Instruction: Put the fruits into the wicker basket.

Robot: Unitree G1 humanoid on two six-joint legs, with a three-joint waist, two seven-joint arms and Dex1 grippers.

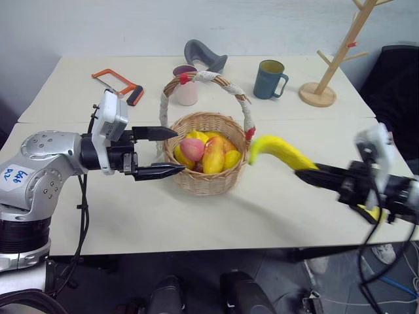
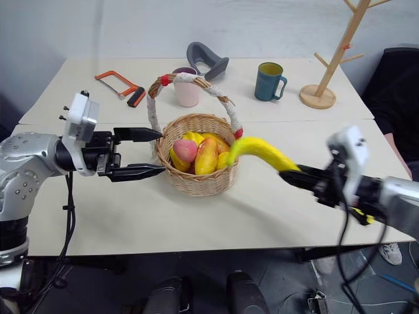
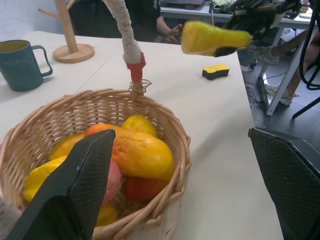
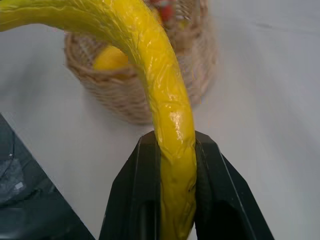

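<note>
We had the banana (image 1: 278, 152) clamped between the fingers of our right gripper (image 1: 311, 175), gripped near one end so that its long curve ran from the fingers toward the basket (image 1: 206, 180), free tip leading. That tip hung in the air just beside the basket's rim at about three o'clock, close to where the handle (image 1: 243, 104) met the rim with its red tie. The handle arched across the basket, so we judged the banana would have to pass in front of that arch rather than through its foot.

Our left gripper (image 1: 167, 152) waited at nine o'clock of the basket, its fingers spread apart and empty, one tip near the rim. We could not tell whether it touched the weave. The right arm alone carried the fruit.

Inside the basket lay the peach (image 2: 185, 150) with several yellow and orange fruits (image 1: 214, 156), leaving little free room, so we judged the banana would rest on top of them.

On the table (image 1: 118, 216), beyond the basket toward twelve o'clock, stood a pink cup (image 1: 186, 91), with a teal mug (image 1: 269, 79), a hacksaw (image 1: 118, 85) and a wooden mug tree (image 1: 327, 72) to either side, all well apart. A small sponge (image 3: 215, 71) lay on the table below our right wrist.
</note>
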